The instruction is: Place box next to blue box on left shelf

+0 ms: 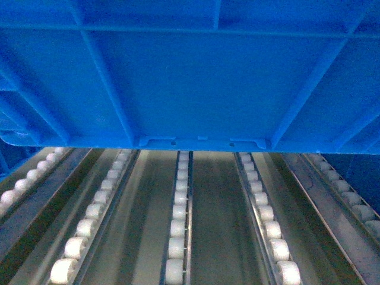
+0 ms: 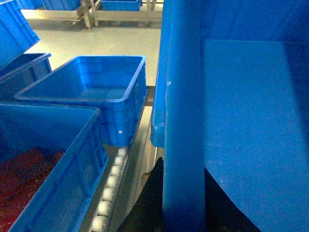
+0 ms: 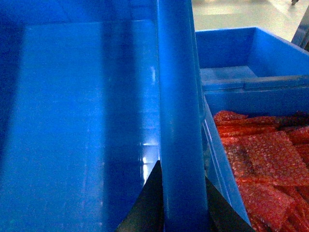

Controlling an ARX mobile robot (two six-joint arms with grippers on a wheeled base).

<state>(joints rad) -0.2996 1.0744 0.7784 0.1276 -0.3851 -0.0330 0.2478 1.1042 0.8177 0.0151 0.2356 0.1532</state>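
Each end effector, left [image 2: 181, 212] and right [image 3: 181, 212], pinches a thick side rim of the large bright-blue ribbed plastic crate [image 1: 196, 83]. Below them run the silver steel shelf's white roller tracks [image 1: 177, 231]. A smaller empty blue crate [image 2: 91, 89] sits beyond the left one.

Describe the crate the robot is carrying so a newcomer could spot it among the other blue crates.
Start at the steel shelf with its white roller tracks. The box is the large bright-blue one held above those tracks, its ribbed wall filling the top of the head view, each side rim clamped by a hand, left and right. Unlike the crate of red bubble wrap beside it, it is empty.
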